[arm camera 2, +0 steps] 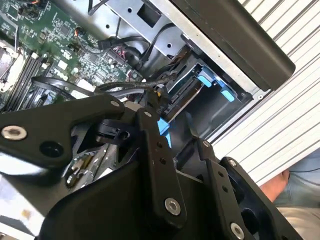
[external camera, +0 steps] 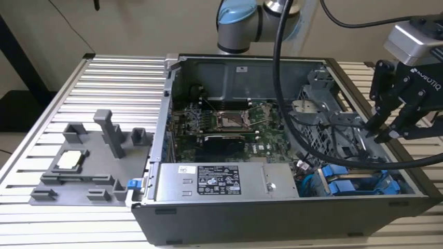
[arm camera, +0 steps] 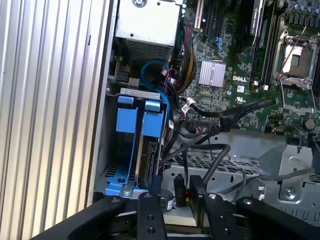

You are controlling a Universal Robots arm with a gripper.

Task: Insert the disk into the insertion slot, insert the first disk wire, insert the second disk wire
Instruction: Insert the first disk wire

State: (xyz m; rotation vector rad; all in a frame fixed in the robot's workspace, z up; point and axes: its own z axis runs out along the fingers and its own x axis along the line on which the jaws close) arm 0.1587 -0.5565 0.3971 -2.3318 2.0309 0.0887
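Disk [arm camera: 131, 120] sits in the slot [arm camera: 103, 150] beneath the spread, empty jaws, so wiring seems in hand, needing a precise pinch on a cable [arm camera: 216, 159].

I note a grey fixture tray [external camera: 93, 165] with upright posts on the ribbed metal table [external camera: 118, 78], at nine o'clock from the open computer case [external camera: 277, 220] in the exterior view. A pale square part [external camera: 71, 160] lies on the tray. Inside the case, the green motherboard [external camera: 221, 127] sits at twelve o'clock from the grey power supply box [external camera: 215, 181], with the processor socket [external camera: 233, 120] near its middle. In the first wrist view I see a finned silver heatsink [arm camera: 212, 73] on the board.
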